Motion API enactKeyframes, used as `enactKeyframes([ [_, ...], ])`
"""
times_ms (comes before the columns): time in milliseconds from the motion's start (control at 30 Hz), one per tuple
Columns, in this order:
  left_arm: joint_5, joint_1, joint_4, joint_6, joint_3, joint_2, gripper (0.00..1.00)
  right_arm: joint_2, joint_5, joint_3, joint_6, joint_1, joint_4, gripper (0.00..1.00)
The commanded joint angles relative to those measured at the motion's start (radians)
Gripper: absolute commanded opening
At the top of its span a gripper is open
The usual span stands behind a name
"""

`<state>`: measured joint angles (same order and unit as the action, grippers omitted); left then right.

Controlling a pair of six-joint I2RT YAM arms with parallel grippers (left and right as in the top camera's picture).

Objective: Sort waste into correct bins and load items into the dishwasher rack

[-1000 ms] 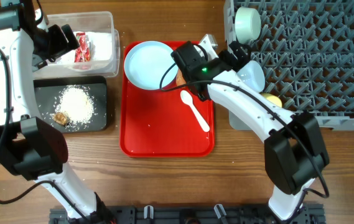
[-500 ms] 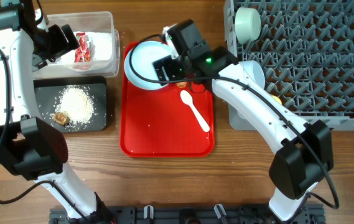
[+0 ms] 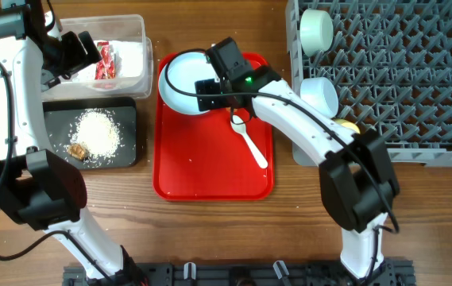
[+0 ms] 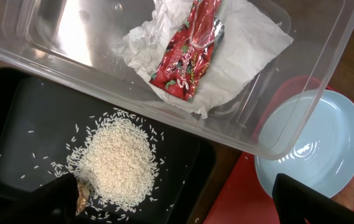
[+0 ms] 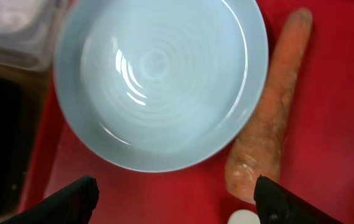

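My right gripper (image 3: 210, 94) (image 5: 177, 208) is open and empty, hovering over the red tray just in front of the pale blue plate (image 3: 184, 79) (image 5: 161, 74). The orange carrot (image 5: 270, 118) lies beside the plate on the right. The white spoon (image 3: 249, 141) lies on the tray. My left gripper (image 3: 79, 54) (image 4: 183, 208) is open and empty above the clear tub (image 3: 134, 32) (image 4: 301, 93), which holds the wrapper paper (image 3: 106, 62) (image 4: 192, 50). The black tray (image 3: 126, 119) (image 4: 15, 106) holds rice (image 3: 97, 131) (image 4: 121, 162) and a brown scrap (image 3: 76, 149) (image 4: 82, 194).
The grey dishwasher rack (image 3: 416, 79) stands at the right with the mint-green bowl (image 3: 317, 28), the pale blue bowl (image 3: 321, 95) and the yellow cup (image 3: 346, 127) along its left side. The red tray (image 3: 210, 175) lies in the middle of the wooden table.
My right gripper has swung left, away from the pale blue bowl at the rack's edge, to over the plate and carrot on the red tray. The left arm has not moved.
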<state>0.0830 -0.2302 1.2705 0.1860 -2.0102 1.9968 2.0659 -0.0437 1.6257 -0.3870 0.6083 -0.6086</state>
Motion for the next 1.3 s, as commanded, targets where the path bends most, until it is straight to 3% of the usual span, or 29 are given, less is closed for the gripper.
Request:
enactKeyframes([
  [0, 0.002, 0.003, -0.003, 0.009, -0.016, -0.016, 1.00, 0.010, 0.022, -0.004, -0.046, -0.034, -0.011, 0.81],
  [300, 0.002, 0.003, -0.003, 0.009, -0.016, -0.016, 1.00, 0.010, -0.043, -0.004, 0.012, -0.071, 0.131, 0.74],
  [567, 0.002, 0.003, -0.005, 0.010, -0.016, -0.016, 1.00, 0.010, -0.092, -0.004, -0.011, -0.066, 0.040, 0.75],
  [733, 0.011, 0.004, -0.136, 0.010, -0.016, -0.016, 1.00, -0.032, -0.114, -0.004, -0.032, -0.106, -0.006, 0.78],
  [900, 0.162, 0.004, -0.159, 0.044, -0.016, -0.016, 1.00, -0.171, -0.113, -0.004, 0.000, -0.222, -0.086, 0.79],
  [967, 0.288, 0.010, -0.163, 0.062, -0.016, -0.007, 1.00, -0.217, -0.114, -0.004, 0.014, -0.267, -0.104, 0.79],
  [1033, 0.387, 0.041, -0.167, 0.062, -0.016, 0.013, 0.94, -0.270, -0.114, -0.004, 0.021, -0.327, -0.119, 0.79],
  [1100, 0.395, 0.110, -0.168, 0.053, -0.016, 0.041, 0.91, -0.312, -0.114, -0.004, 0.021, -0.390, -0.130, 0.81],
  [1267, 0.233, 0.365, -0.205, 0.054, -0.016, 0.130, 0.92, -0.349, -0.118, -0.004, 0.021, -0.506, -0.171, 0.82],
])
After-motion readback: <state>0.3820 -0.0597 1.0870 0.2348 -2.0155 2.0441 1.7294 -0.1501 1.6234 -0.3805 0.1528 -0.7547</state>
